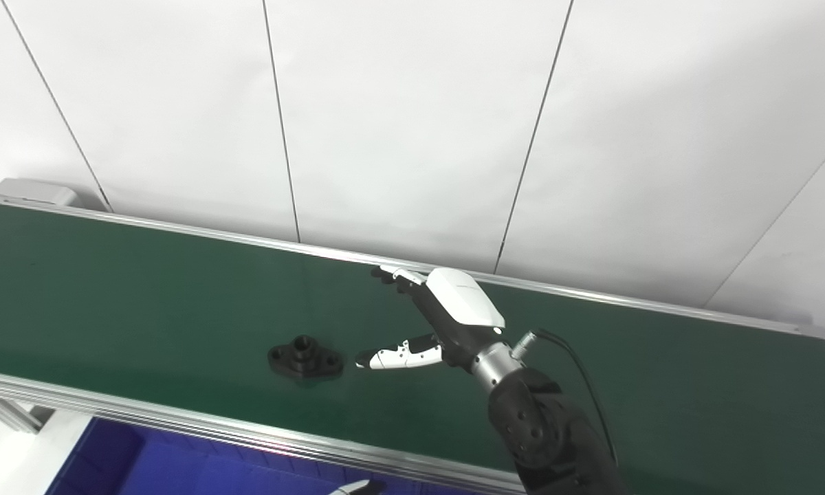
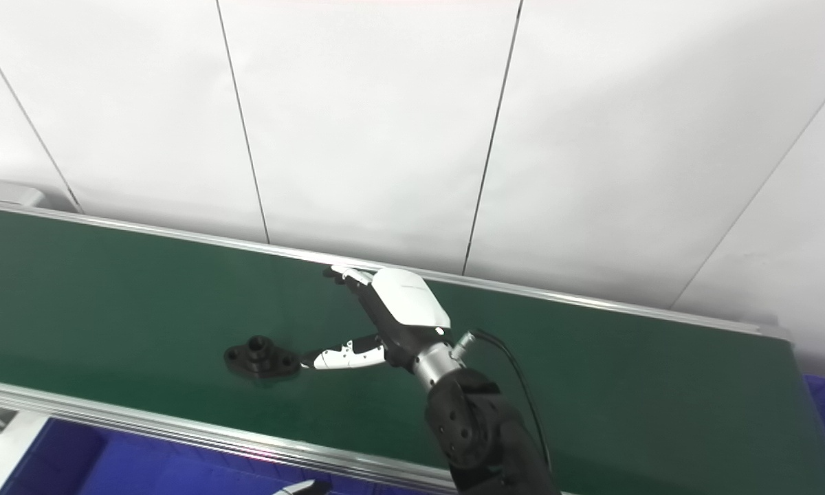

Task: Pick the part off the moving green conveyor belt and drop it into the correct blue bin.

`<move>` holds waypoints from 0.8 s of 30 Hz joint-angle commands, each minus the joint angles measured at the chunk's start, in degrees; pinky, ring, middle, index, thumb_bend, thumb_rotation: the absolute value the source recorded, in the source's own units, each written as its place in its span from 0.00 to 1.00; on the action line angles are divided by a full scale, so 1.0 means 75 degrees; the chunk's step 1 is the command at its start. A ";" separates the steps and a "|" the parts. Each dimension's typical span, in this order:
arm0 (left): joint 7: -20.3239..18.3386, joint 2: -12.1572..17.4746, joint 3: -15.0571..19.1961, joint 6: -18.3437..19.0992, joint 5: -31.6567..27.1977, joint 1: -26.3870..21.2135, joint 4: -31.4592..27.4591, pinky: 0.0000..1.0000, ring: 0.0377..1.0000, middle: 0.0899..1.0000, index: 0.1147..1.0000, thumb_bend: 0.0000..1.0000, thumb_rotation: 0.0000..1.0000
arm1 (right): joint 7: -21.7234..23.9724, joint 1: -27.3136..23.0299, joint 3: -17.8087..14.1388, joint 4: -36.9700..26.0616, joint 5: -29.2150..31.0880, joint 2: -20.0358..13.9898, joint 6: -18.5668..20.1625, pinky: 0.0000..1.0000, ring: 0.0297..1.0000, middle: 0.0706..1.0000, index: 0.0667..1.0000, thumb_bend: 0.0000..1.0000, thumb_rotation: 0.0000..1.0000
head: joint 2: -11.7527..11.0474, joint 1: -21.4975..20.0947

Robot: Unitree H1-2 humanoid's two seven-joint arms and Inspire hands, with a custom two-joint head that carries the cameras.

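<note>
Here the black flanged part lies flat on the green conveyor belt, near its front rail. The right hand hovers just beside it, empty, thumb and fingers spread apart. Only a fingertip of the left hand shows over the blue bin, so I cannot tell its state.

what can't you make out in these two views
- Left hand: only a fingertip shows at the bottom edge in both views; open or shut unknown.
- Blue bin: cut off by the bottom edge and conveyor belt rail; compartments unseen.
- Right hand: far fingers foreshortened behind its white back.
- Black part: underside hidden.
</note>
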 commanded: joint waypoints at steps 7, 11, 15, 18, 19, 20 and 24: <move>-0.0094 0.0025 0.0021 -0.0236 -0.0086 0.0023 -0.0292 0.81 0.85 0.86 0.86 0.71 0.43 | -0.0232 -0.0853 0.0369 0.0652 -0.0277 0.0296 -0.0086 0.74 0.80 0.83 0.86 0.84 0.49 | 0.0064 0.0316; -0.0172 -0.0011 0.0025 -0.0236 -0.0133 0.0018 -0.0298 0.81 0.85 0.86 0.86 0.71 0.42 | -0.0184 -0.0993 0.0529 0.0829 -0.0416 0.0347 0.0033 0.75 0.81 0.84 0.87 0.85 0.49 | 0.0100 0.0410; -0.0195 -0.0082 0.0026 -0.0236 -0.0121 -0.0007 -0.0304 0.80 0.84 0.85 0.85 0.71 0.41 | -0.0038 -0.1086 0.0706 0.0948 -0.0579 0.0348 0.0130 0.76 0.81 0.84 0.88 0.86 0.50 | 0.0148 0.0506; -0.0139 -0.0119 0.0027 -0.0236 -0.0005 -0.0012 -0.0310 0.80 0.84 0.85 0.85 0.71 0.42 | -0.0005 -0.1155 0.0810 0.1113 -0.0639 0.0332 0.0063 0.75 0.81 0.84 0.88 0.87 0.50 | 0.0219 0.0604; -0.0137 -0.0126 0.0027 -0.0236 0.0004 -0.0011 -0.0314 0.81 0.84 0.85 0.85 0.70 0.42 | -0.0007 -0.1167 0.0822 0.1151 -0.0639 0.0332 0.0045 0.75 0.81 0.84 0.88 0.87 0.50 | 0.0219 0.0604; -0.0178 -0.0148 0.0043 -0.0236 -0.0019 0.0004 -0.0323 0.81 0.84 0.85 0.85 0.70 0.41 | 0.0009 -0.1175 0.0849 0.1207 -0.0648 0.0338 0.0040 0.75 0.81 0.84 0.88 0.87 0.49 | 0.0273 0.0661; -0.0257 -0.0218 0.0083 -0.0234 -0.0011 0.0054 -0.0384 0.82 0.85 0.86 0.85 0.70 0.40 | 0.0054 -0.1201 0.0998 0.1354 -0.0732 0.0322 -0.0007 0.76 0.81 0.84 0.88 0.88 0.49 | 0.0390 0.0744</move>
